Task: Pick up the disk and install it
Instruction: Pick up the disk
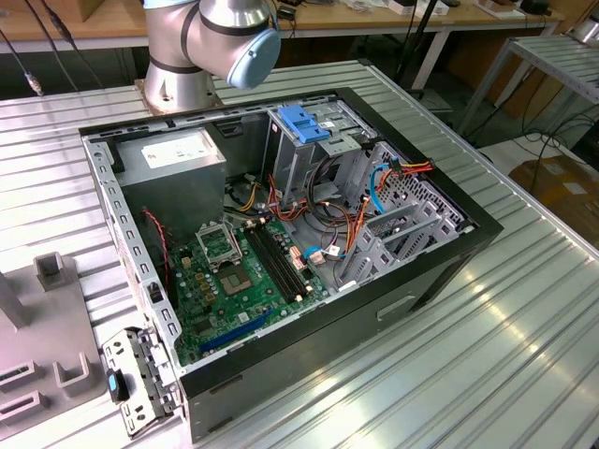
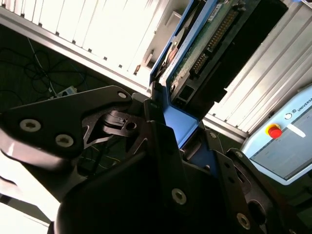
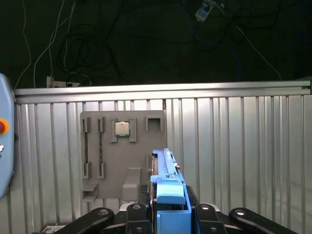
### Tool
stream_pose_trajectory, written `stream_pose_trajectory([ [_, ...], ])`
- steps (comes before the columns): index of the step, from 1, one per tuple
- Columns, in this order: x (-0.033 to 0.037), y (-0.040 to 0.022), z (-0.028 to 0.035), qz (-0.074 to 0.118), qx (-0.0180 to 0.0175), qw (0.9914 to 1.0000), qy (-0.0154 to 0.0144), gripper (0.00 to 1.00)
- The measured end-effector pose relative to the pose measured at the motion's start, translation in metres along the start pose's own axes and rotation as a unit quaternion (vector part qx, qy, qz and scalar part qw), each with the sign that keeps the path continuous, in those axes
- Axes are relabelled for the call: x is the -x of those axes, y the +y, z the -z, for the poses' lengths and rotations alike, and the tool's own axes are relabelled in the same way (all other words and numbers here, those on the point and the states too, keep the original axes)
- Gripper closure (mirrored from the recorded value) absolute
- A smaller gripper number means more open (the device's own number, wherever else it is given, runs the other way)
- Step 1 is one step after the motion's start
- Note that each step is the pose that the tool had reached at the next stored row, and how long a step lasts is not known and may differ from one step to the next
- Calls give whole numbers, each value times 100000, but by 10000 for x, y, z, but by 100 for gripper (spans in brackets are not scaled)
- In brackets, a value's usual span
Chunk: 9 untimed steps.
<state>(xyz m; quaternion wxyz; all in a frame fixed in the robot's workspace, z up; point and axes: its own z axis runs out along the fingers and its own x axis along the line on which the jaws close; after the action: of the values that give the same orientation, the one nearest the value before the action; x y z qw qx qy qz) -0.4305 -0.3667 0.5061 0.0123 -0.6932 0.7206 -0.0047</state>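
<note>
In the claw [image 3: 169, 210] | we held the disk [image 3: 165, 168] clamped by its blue rail | edge-on, its long axis ran straight out at the claw's twelve o'clock | above the table [image 3: 234, 146]

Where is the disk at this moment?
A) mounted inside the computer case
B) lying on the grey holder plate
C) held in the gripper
C: in the first wrist view the disk, blue rail showing, sits clamped in the gripper.
</note>
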Motion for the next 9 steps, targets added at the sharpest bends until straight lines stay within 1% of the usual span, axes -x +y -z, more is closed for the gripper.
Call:
stream_pose_trajectory([
  [4,-1,-1,-1,5,-6,100000,-15,63],
  [9,0,-19,-1,5,-1,100000,-19,63],
])
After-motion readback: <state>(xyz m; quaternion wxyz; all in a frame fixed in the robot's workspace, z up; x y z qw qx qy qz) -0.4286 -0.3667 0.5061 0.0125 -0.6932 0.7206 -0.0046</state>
